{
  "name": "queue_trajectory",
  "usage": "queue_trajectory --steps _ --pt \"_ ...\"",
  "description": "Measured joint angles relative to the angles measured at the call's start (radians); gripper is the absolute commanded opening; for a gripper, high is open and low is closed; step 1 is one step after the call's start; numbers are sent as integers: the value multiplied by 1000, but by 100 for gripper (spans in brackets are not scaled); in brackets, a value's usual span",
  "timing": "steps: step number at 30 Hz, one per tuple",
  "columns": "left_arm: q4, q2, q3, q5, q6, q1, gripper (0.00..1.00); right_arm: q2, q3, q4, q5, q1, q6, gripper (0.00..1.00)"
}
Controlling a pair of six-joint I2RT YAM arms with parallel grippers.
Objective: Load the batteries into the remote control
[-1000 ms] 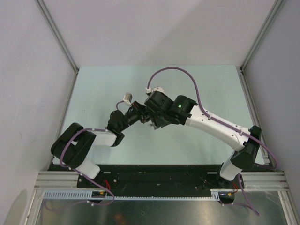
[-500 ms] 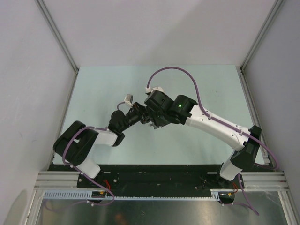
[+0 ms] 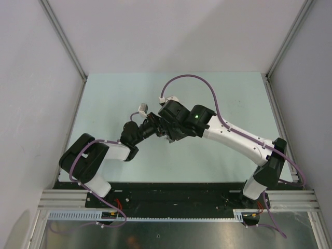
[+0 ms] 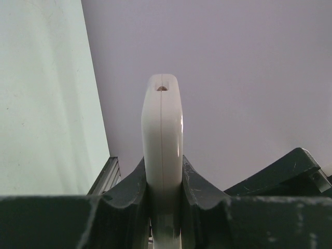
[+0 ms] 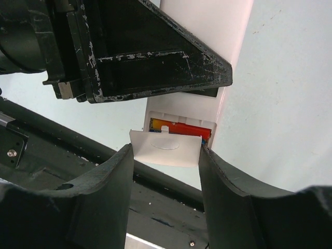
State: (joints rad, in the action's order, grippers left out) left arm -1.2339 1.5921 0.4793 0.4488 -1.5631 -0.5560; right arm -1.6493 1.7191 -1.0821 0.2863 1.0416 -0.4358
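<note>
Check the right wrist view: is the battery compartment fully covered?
No, a red battery shows above the white cover.

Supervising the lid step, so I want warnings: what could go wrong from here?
The battery cover is pinched only by its edges in the right pincer; it may tilt or slip instead of seating over the red battery. The left pincer clamps the remote control away from the compartment, so pushing there could lever it loose.

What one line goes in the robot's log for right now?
left gripper: clamped on remote control | right gripper: holding battery cover | compartment: open, red battery inside
</note>
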Motion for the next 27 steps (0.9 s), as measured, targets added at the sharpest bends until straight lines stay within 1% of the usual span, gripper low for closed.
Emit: queue_trajectory --steps 27 --pt "7 0 0 -2 0 -1 0 -2 4 3 -8 -23 3 50"
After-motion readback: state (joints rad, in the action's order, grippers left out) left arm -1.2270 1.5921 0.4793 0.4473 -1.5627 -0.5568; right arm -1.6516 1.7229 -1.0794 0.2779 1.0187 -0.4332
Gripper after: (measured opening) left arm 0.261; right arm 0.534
